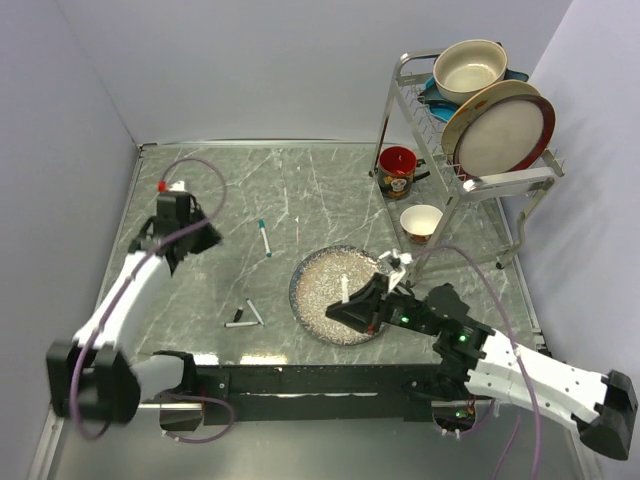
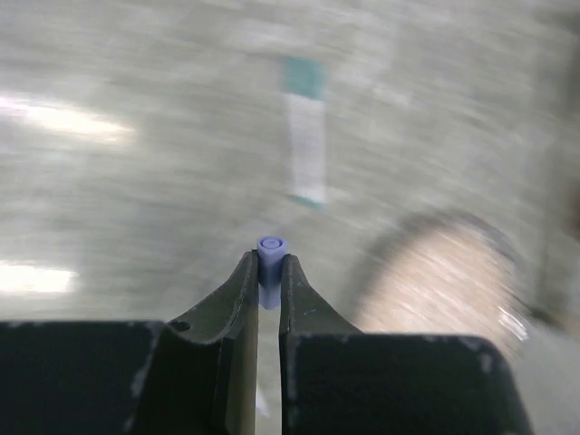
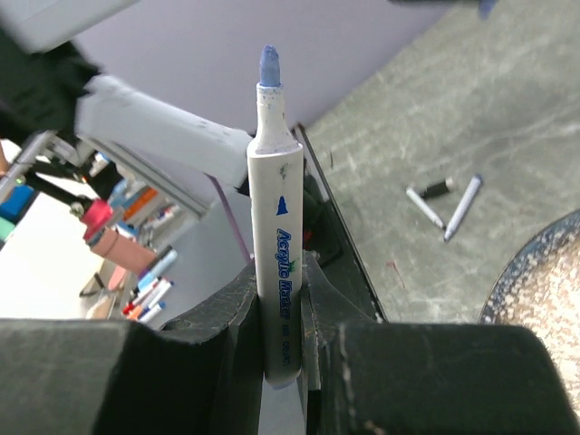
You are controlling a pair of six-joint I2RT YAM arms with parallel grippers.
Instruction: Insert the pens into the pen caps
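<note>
Nearest the arm bases, the right tool (image 3: 277,276) is pinched on the lower barrel of a blue-tipped pen (image 3: 275,208). The pen stands upright with its bare blue tip at the top, over the near right part of the speckled plate (image 1: 305,300). The plate sits on the grey marbled surface (image 1: 300,180), a little right of centre.

Left of the plate and near the front edge, two uncapped-looking pens lie close together in a loose V: the shorter pen (image 3: 424,208) and the longer pen (image 3: 461,208). A small black piece (image 3: 439,188) lies at the shorter one's end. I cannot tell whether it is a loose cap or part of that pen.

Farther back on the left side, the left tool (image 2: 269,267) is raised off the surface and its fingers are pressed onto a small blue cap (image 2: 270,246), whose open end faces away from the wrist. This cap is well apart from the blue-tipped pen.

Between the left tool and the plate, a teal-capped pen (image 1: 265,238) lies flat by itself. It is blurred in the left wrist view.

At the far right stands a wire rack (image 1: 400,90) holding a bowl (image 1: 468,68) and a large dish (image 1: 497,132). A red mug (image 1: 397,172) and a white cup (image 1: 421,222) sit at its foot.
</note>
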